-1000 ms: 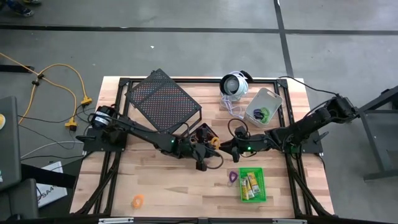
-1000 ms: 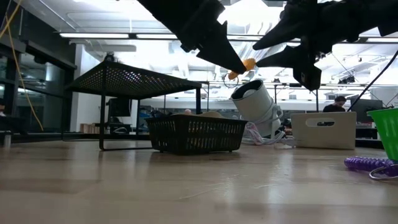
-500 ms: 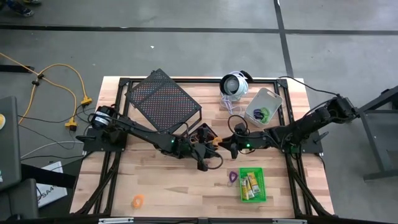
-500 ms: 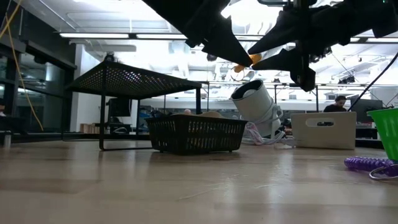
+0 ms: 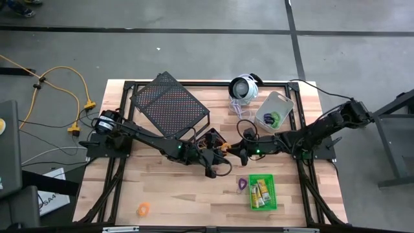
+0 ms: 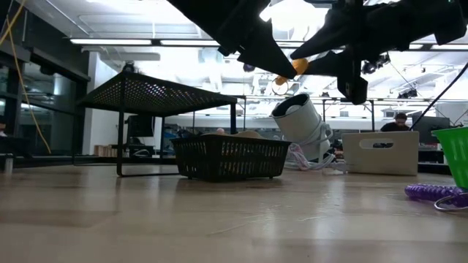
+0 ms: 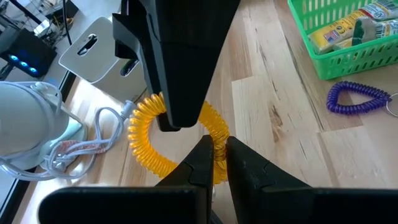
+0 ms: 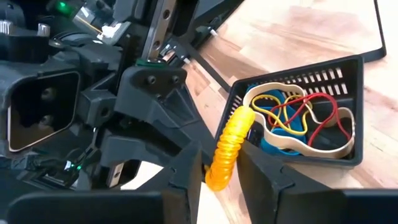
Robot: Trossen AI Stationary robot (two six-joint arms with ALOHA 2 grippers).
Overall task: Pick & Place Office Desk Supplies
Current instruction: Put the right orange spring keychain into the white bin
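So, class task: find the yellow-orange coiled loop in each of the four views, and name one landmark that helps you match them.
High view: the yellow-orange coiled loop sits mid-table between the two arms' tips.
Low view: top centre, in the air.
Left wrist view: centre, pinched by the left tool.
Right wrist view: lower centre, between the right tool fingers.
Shared landmark: the two grippers meeting at it.
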